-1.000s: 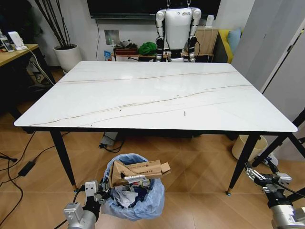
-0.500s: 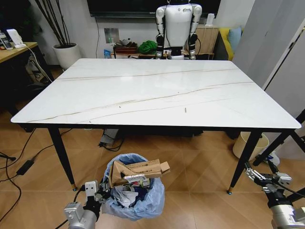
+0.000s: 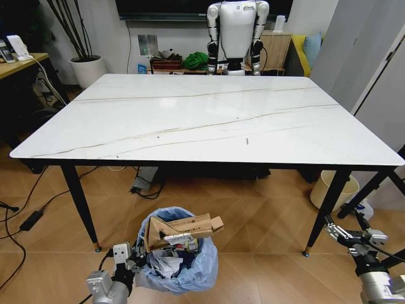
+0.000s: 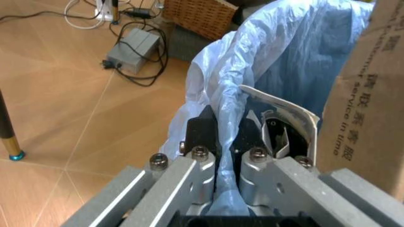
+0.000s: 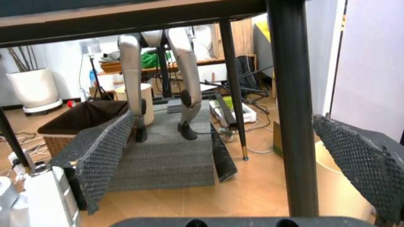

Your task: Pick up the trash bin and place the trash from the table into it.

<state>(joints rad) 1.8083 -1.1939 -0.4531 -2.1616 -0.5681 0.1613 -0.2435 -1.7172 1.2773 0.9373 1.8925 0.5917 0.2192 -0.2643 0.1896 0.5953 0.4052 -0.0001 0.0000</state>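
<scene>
1. Here, the left gripper (image 4: 224, 137) is clenched on the blue-bag rim of the trash bin (image 3: 179, 256), which hangs above the floor in front of the table (image 3: 202, 117).
2. The trash (image 3: 183, 231), a brown cardboard box among it, sits inside the bin.
3. The right gripper (image 5: 227, 156) hangs low near a table leg, fingers spread wide and holding nothing.

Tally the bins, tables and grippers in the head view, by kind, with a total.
Bins: 2, the lined trash bin and a cream bin
Tables: 1, the table
Grippers: 2, left gripper, right gripper
Total: 5
</scene>
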